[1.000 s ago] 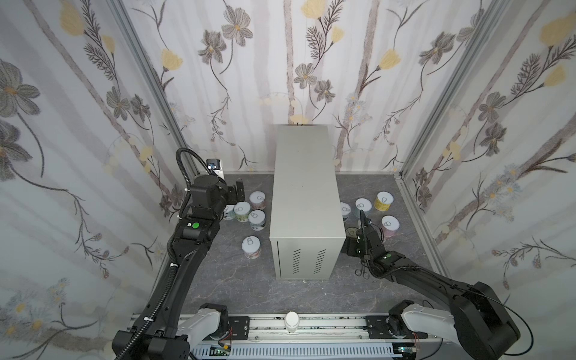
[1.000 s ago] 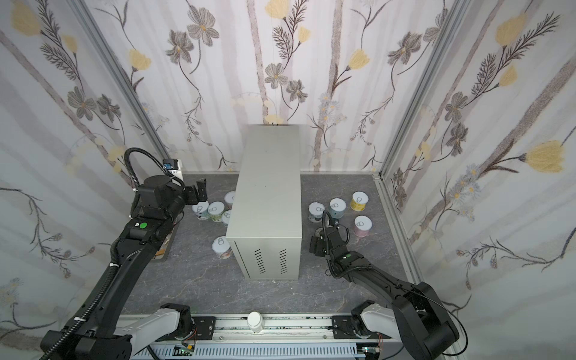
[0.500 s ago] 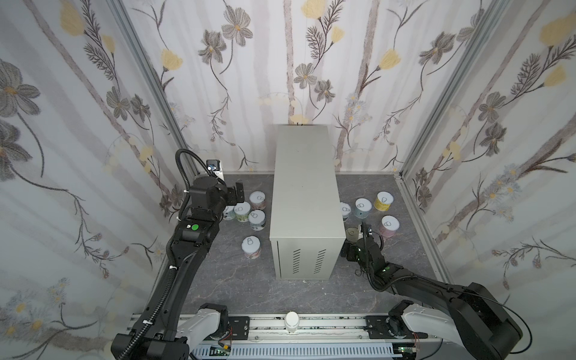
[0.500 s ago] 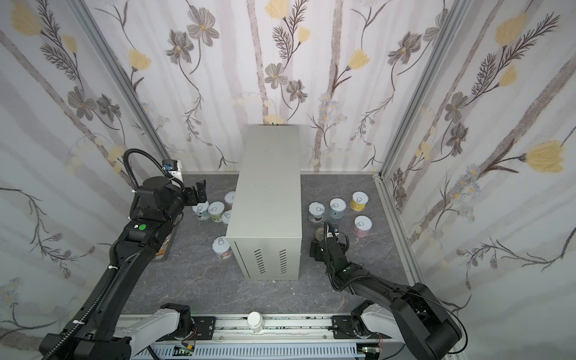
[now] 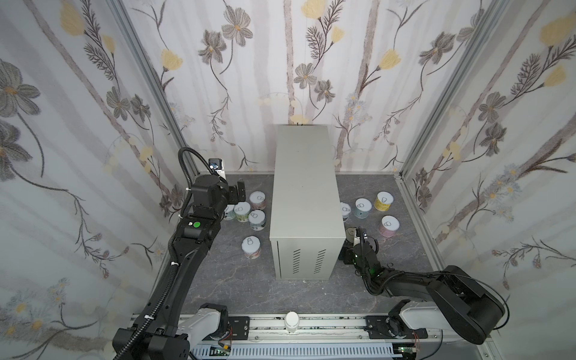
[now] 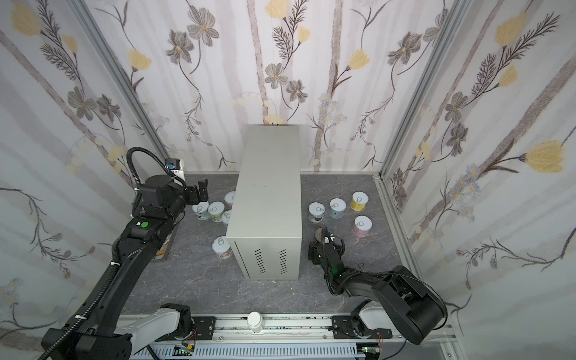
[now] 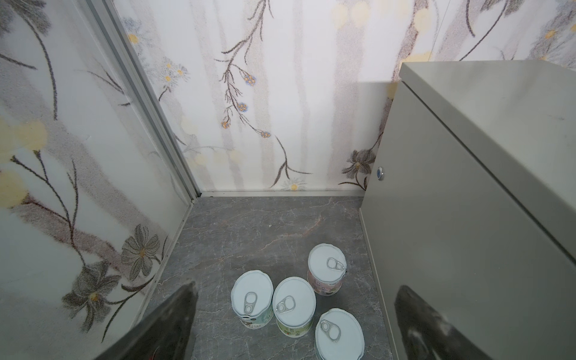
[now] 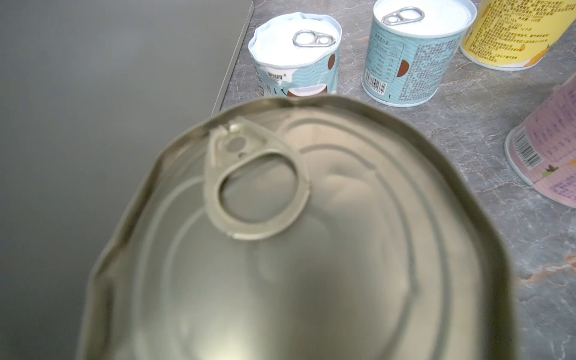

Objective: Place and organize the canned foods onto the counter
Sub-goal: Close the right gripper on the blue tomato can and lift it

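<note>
On the marbled desk [image 6: 193, 280], five white-lidded cans [image 6: 216, 208] stand left of the grey metal cabinet [image 6: 265, 199], four right; the right hand [image 6: 324, 240] is at a dark can [image 6: 317, 233].

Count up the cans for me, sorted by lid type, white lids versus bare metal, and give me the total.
White-lidded pull-tab cans: 9
Metal-topped can: 1
Total: 10 cans

3 flower-papered walls [image 5: 280, 62], joined by 2 metal corner posts [image 5: 160, 93], enclose a dark grey marbled floor [image 5: 243, 286].
</note>
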Controlling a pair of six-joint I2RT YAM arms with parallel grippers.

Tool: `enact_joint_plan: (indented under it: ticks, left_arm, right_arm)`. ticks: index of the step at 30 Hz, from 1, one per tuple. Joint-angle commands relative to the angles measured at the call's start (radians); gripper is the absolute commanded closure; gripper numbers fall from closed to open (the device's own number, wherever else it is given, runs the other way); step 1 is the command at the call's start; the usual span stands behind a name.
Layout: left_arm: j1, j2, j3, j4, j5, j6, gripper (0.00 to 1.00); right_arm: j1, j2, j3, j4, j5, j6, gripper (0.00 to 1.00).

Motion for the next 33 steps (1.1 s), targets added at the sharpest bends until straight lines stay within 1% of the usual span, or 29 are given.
enact_joint_plan:
  ticks: [1,4,8,13,17,20,22,27,33]
  left_arm:
    - [-0.004,0.012,0.019,0.013,0.028,0.014,0.0]
    - [-0.008,0.015,0.023,0.004,0.018,0.023,0.0]
    - [-0.009,-0.001,0.01,0.009,0.005,0.037,0.0]
    - [-0.011,-0.006,-0.001,0.011,0.004,0.041,0.0]
    - [-0.012,-0.001,-0.005,0.016,0.006,0.044,0.0]
    - [-0.014,0.004,-0.009,0.021,0.008,0.045,0.0]
    - [-0.015,0.005,-0.014,0.027,0.008,0.045,0.0]
    - [-0.017,0.003,-0.027,0.036,0.005,0.052,0.0]
    - [-0.017,0.001,-0.035,0.047,0.006,0.053,0.0]
  right_arm:
    - [0.009,0.042,-0.002,0.133,0.012,-0.025,0.12]
    - [0.019,0.086,-0.012,0.197,0.042,-0.023,0.15]
    - [0.026,0.154,-0.023,0.295,0.053,-0.034,0.2]
    - [0.029,0.188,-0.023,0.358,0.079,-0.04,0.21]
    - [0.028,0.172,-0.022,0.378,0.083,-0.052,0.26]
    - [0.029,0.168,-0.02,0.382,0.082,-0.069,0.32]
    - [0.028,0.167,-0.019,0.386,0.088,-0.076,0.39]
    - [0.029,0.117,-0.024,0.36,0.103,-0.089,0.52]
    - [0.027,-0.021,0.001,0.237,0.079,-0.112,0.55]
